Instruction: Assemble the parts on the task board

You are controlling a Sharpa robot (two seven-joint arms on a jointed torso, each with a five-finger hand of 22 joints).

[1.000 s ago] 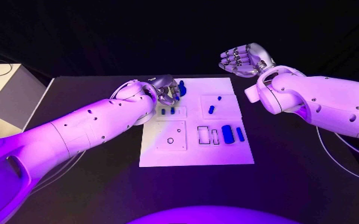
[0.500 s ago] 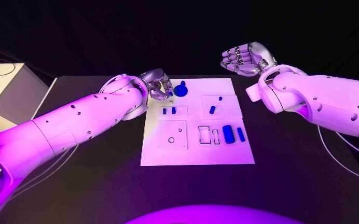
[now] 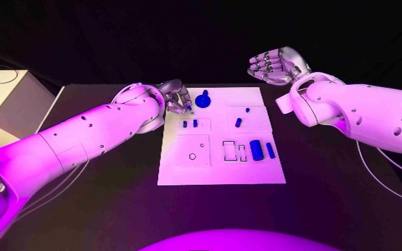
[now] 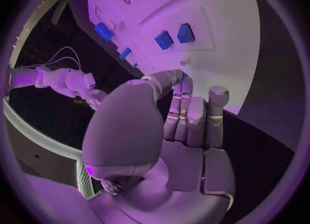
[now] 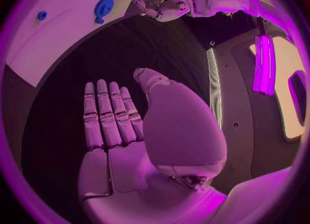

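Left hand (image 3: 176, 99), fingers curled on a small blue piece, sits just beside the round blue part (image 3: 203, 101), board-side.

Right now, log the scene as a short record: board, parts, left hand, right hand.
board: white plate mid-table, with outlined recesses
parts: round blue piece near the far edge; small blue pieces below it; larger blue pieces toward the right
left hand: at the board's far left corner, beside the round piece; it pinches a small blue piece
right hand: raised beyond the board's far right corner, holding nothing
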